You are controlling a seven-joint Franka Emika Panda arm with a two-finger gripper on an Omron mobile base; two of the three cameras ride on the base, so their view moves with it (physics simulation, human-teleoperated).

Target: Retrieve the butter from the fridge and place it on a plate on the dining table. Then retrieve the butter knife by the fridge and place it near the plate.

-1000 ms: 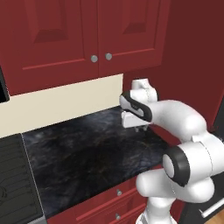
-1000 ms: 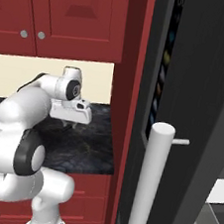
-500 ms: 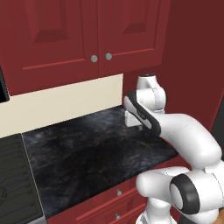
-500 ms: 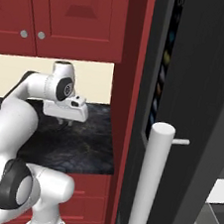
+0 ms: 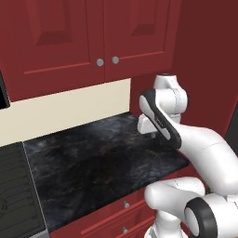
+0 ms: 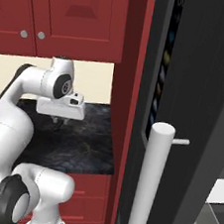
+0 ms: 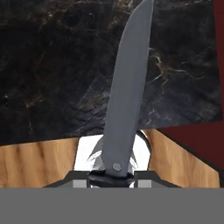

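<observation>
- Hand view puts us closest: our fingers (image 7: 114, 178) are pinched on the handle end of the butter knife (image 7: 127, 92), with a small rivet showing just above the grip.
- From that grip the slim grey blade runs straight away from the hand, its tip reaching the top edge of the view.
- Behind the blade we see the black marbled tabletop (image 7: 52, 65); a strip of wood floor (image 7: 39, 162) and a red cabinet face (image 7: 197, 135) lie beyond its edge, lower in the view.
- In the left base view our white arm (image 5: 200, 148) rises from the lower right and bends back over the tabletop (image 5: 93, 162), with the hand hanging above its right end, close to the red side panel (image 5: 204, 60).
- In the right base view the hand (image 6: 60, 108) hangs above the tabletop (image 6: 80, 140); the dark tips below it are too small for us to make out the knife there.
- Just right of the tabletop stands the red panel (image 6: 127, 86), and beside it the dark grey fridge (image 6: 204, 71) with its icon strip (image 6: 160, 80) and a long pale bar handle (image 6: 146, 188) near the camera.
- Farthest back, a cream wall strip (image 5: 69, 109) runs behind the tabletop, under the red upper cabinets (image 5: 93, 37) with two round knobs (image 5: 107, 61).
- At the left edge of the left base view, a dark stovetop (image 5: 14, 195) adjoins the tabletop.
</observation>
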